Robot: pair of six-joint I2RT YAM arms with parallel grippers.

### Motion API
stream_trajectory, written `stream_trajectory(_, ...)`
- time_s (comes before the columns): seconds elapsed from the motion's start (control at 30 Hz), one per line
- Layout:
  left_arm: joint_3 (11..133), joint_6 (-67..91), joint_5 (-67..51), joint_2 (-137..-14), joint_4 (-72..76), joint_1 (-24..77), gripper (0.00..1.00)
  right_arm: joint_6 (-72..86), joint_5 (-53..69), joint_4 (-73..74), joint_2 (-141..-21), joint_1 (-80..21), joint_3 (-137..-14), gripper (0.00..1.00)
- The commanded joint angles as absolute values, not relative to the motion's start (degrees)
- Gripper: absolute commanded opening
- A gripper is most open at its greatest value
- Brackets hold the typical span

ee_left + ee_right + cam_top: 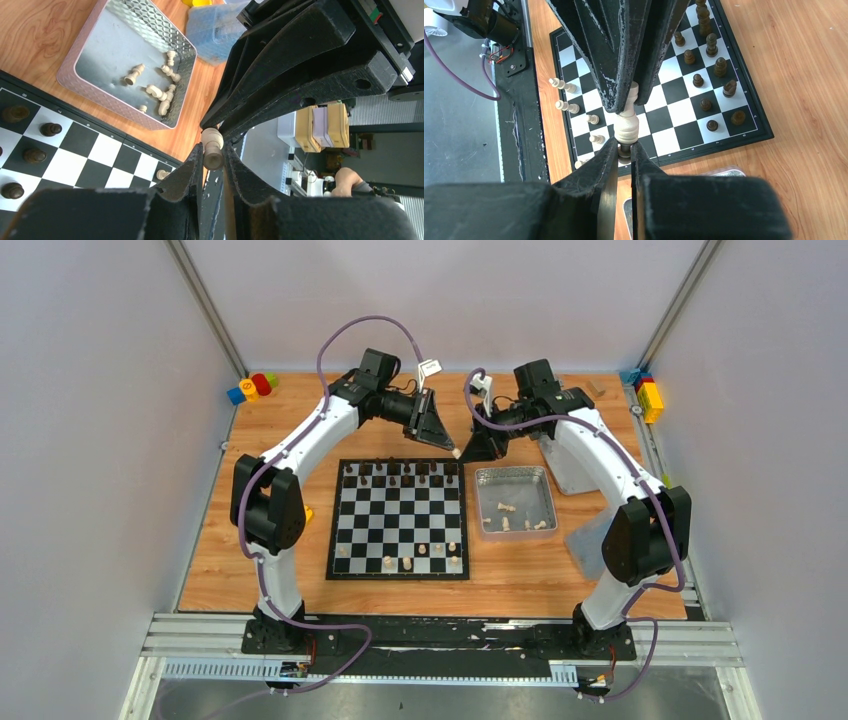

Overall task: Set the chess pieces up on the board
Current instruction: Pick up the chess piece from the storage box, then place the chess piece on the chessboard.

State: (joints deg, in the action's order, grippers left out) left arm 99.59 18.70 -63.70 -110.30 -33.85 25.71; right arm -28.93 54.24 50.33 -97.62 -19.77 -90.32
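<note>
1. Where the two arms meet in the top view, upper centre of frame: left gripper (449, 446) and right gripper (467, 453), tips together above the upper right corner of the board (400, 530). One cream piece (457, 453) sits between them. Dark pieces (400, 472) fill the board's upper rows, and a few cream pieces (405, 562) stand in its lower rows. Tin (482, 502) just right of the board, with more cream pieces lying inside.
2. Left wrist view. Piece (212, 142) at centre frame, one end between the left gripper (213, 165) at the bottom, the other end in the right gripper (219, 127) from the upper right. The left jaws are narrow and close on both sides of the piece. Whether they press it yet cannot be told. Board (105, 150) lower left, tin (100, 100) upper left.
3. Right wrist view. Right gripper (625, 152) at bottom centre, clamped on the lower end of the piece (627, 125). Left gripper (633, 100) from the top, about the slim upper end. Board (681, 111) behind, running to the upper right.
4. Step judged: handover, right to left. To do it well, the left jaws should seat squarely across the piece before the right lets go. Release slowly, then draw straight apart. A skewed pinch on so small a turned form would likely flick it down among the set pieces.
</note>
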Motion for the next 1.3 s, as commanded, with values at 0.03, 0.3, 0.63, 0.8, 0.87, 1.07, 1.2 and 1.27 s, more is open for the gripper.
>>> stream_trajectory(0.03,101.9,15.0,-63.4,-110.0,-36.2,26.3,0.07,-29.5,54.1,48.8,-96.5,-20.0,-89.4,0.00)
stream_trajectory(0.3,102.4,7.7,-62.2,-107.4,-43.4,22.9,0.01,-30.0,52.8,48.9,-92.3,-18.2,-84.0,0.00)
stream_trajectory(0.63,92.7,-20.8,-43.0,-93.1,-59.4,20.9,0.04,-29.6,53.0,48.1,-90.7,-17.6,-77.6,0.00)
stream_trajectory(0.8,78.8,-27.6,-30.4,-82.7,-59.1,21.0,0.05,-29.0,52.8,46.4,-91.6,-17.6,-76.1,0.00)
stream_trajectory(0.87,74.1,-30.3,-27.9,-79.0,-59.6,20.9,0.05,-28.7,52.9,46.0,-91.7,-17.6,-75.9,0.00)
stream_trajectory(1.07,59.2,-37.2,-22.1,-69.4,-58.3,20.9,0.07,-28.1,52.4,44.6,-90.6,-17.7,-74.0,0.00)
stream_trajectory(1.2,52.7,-38.8,-19.4,-64.7,-56.5,20.9,0.07,-28.2,51.7,44.3,-90.7,-17.7,-73.2,0.00)
stream_trajectory(1.27,50.7,-39.2,-19.2,-62.7,-56.1,20.9,0.07,-28.4,51.4,44.2,-90.9,-17.8,-73.1,0.00)
